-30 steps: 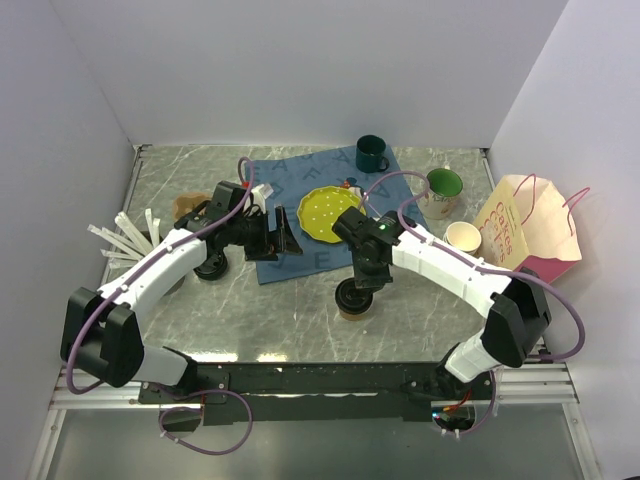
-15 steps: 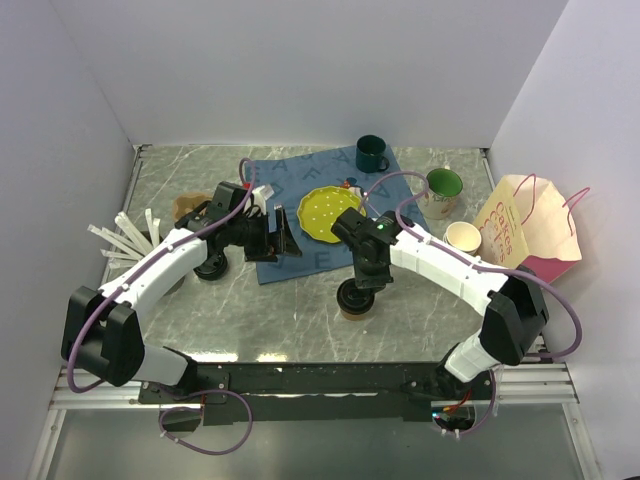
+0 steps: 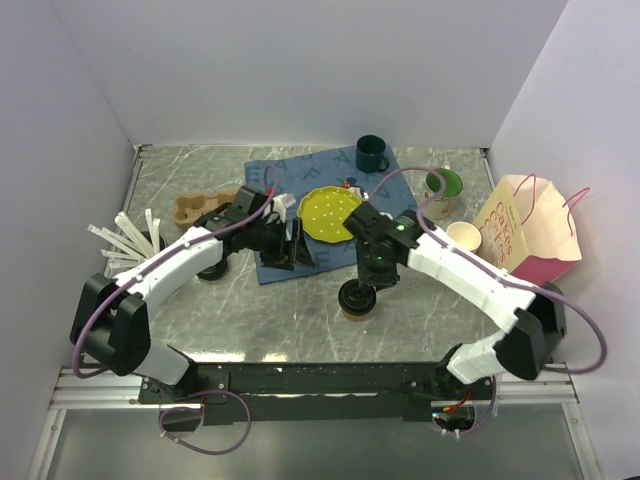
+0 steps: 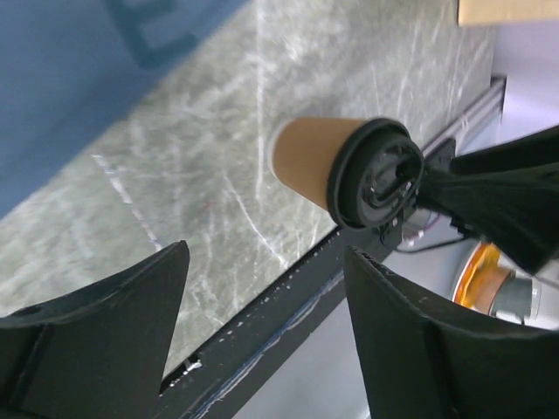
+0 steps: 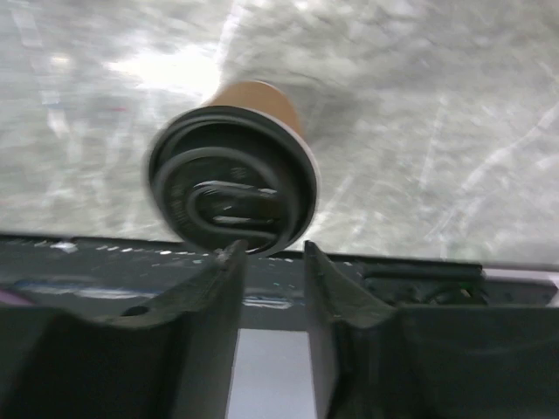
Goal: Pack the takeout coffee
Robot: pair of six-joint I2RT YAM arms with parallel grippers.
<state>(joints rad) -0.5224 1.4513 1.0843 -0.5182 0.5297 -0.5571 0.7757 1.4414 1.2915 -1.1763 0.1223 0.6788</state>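
The takeout coffee (image 3: 357, 298), a brown paper cup with a black lid, stands upright on the marble table near the front edge. My right gripper (image 3: 373, 270) hovers just behind and above it. In the right wrist view the lid (image 5: 231, 179) lies right in front of the fingertips of the right gripper (image 5: 272, 250), whose jaws are slightly parted with nothing between them. My left gripper (image 3: 297, 246) stands open over the blue cloth's edge, to the cup's left. The left wrist view shows the cup (image 4: 310, 160) beyond the left gripper (image 4: 265, 253), apart from it.
A blue cloth (image 3: 290, 180) holds a yellow plate (image 3: 330, 213). A dark green mug (image 3: 371, 153) stands behind, a green mug (image 3: 444, 190) and a lidless paper cup (image 3: 463, 236) to the right. A cream and pink paper bag (image 3: 530, 225) lies far right. A cup carrier (image 3: 195, 206) and white sticks (image 3: 125, 240) are left.
My right gripper has opened off the coffee's lid and risen slightly. The left arm has swung right, toward the cup, its jaws a little narrower.
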